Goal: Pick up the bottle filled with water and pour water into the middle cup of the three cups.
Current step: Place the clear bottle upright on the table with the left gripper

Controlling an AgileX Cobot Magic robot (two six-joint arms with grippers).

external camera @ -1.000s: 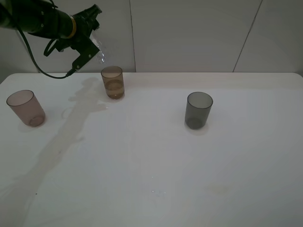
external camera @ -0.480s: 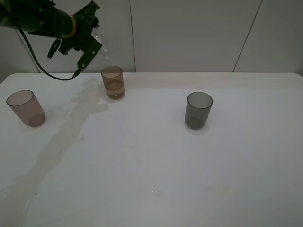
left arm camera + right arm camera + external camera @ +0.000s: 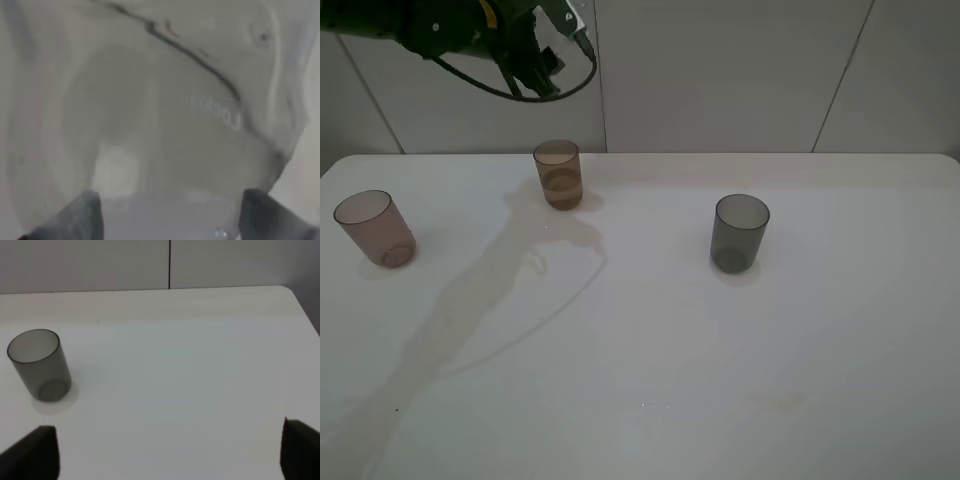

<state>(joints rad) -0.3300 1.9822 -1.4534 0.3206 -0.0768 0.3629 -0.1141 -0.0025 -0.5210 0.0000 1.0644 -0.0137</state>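
Note:
The clear bottle (image 3: 165, 125) fills the left wrist view, gripped between two dark fingertips (image 3: 85, 217). My left gripper (image 3: 556, 38) is shut on the bottle (image 3: 569, 18) high up by the back wall, above the middle cup (image 3: 558, 173). This amber cup has a darker band across its lower half. The pinkish cup (image 3: 375, 228) stands at the far left. The dark grey cup (image 3: 740, 232) stands right of centre and also shows as the grey cup (image 3: 40, 365) in the right wrist view. My right gripper (image 3: 167, 452) is open over bare table, well away from that cup.
The white table (image 3: 650, 350) runs to a tiled back wall (image 3: 720, 70). The left arm's long shadow (image 3: 490, 290) falls across the table's left half. A black cable (image 3: 520, 90) loops under the left arm.
The left arm has risen and swung right, carrying the bottle from beside the amber cup up to the top edge of the view. Its shadow has shifted right.

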